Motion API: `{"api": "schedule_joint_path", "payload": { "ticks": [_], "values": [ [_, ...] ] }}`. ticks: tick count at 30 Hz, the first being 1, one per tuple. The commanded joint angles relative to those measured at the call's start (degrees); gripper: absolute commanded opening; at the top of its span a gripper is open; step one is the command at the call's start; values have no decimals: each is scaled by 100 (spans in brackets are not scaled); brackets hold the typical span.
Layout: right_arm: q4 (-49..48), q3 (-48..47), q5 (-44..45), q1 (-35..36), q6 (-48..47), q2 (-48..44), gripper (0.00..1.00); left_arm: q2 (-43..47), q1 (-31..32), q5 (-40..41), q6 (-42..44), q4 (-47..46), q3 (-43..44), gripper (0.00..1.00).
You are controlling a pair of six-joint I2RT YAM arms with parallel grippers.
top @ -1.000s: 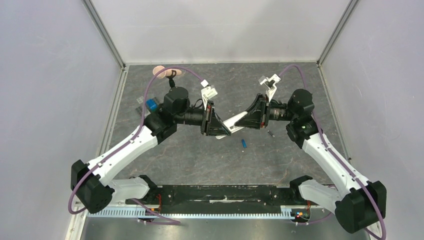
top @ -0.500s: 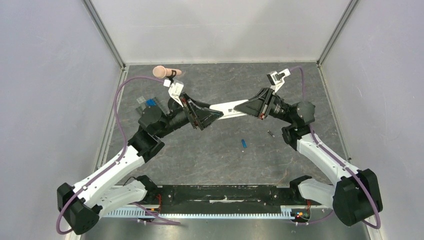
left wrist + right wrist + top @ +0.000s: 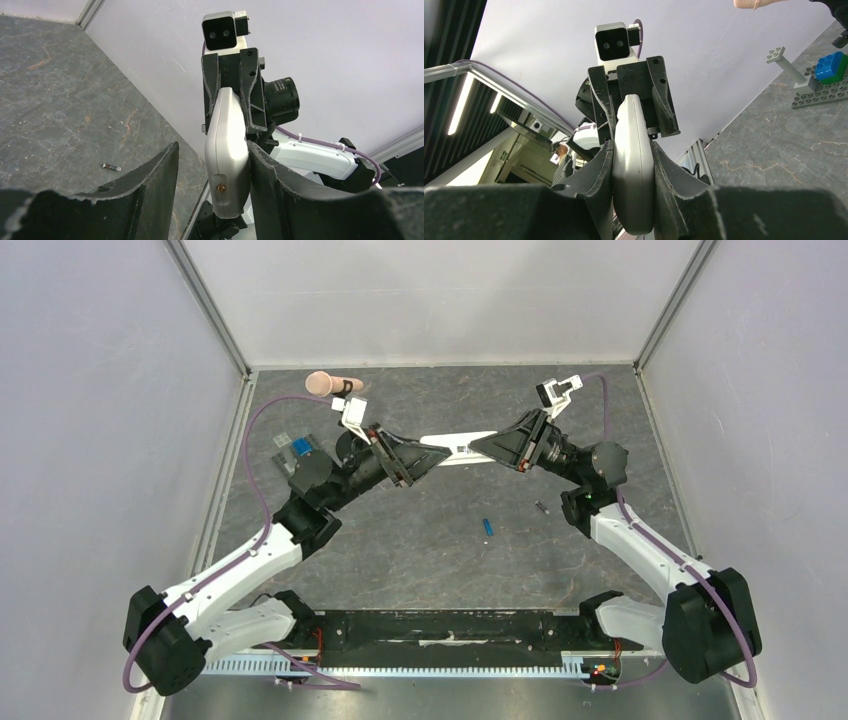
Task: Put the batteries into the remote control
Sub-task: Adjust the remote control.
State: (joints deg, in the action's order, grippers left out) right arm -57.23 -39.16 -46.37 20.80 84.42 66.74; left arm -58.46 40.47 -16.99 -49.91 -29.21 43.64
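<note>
Remote control (image 3: 457,449) hangs in the air above the table's far middle, spanning both arms; the left gripper (image 3: 212,192) stands with its jaws apart around one end, one pad (image 3: 267,175) seemingly touching the casing, though contact is hard to judge from the left wrist view; the right gripper (image 3: 633,165) is clamped on the other end; the blue battery (image 3: 487,527) and the grey battery (image 3: 541,507) lie on the table toward its right side. The step looks like a handover or regrasp; next, one arm must steady the remote while the battery bay is exposed.
</note>
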Motion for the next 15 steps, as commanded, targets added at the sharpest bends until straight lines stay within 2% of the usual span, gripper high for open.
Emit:
{"api": "schedule_joint_path", "payload": {
  "ticks": [1,5,6,8,9,10,12,15],
  "values": [
    [-174,-104,-108,38,5,-29,15,-102,-21,60,-235,-247,224,57],
    [95,-171,-187,38,-181,-28,16,-202,-30,-8,-339,-390,216,52],
    [118,-171,-217,36,-197,-15,16,-217,-29,2,-344,-412,202,44],
    [226,-188,-264,39,-225,1,19,-215,-30,43,-331,-481,157,11],
    [278,-189,-283,39,-232,6,21,-210,-30,62,-322,-504,122,2],
    [365,-180,-262,38,-269,-12,26,-195,-30,92,-305,-492,96,2],
    [691,-226,-218,30,-471,-70,44,-150,-39,141,-221,-450,30,2],
    [2156,-536,-21,-10,-1349,-213,66,-31,-57,295,96,-42,11,2]
  ]
}}
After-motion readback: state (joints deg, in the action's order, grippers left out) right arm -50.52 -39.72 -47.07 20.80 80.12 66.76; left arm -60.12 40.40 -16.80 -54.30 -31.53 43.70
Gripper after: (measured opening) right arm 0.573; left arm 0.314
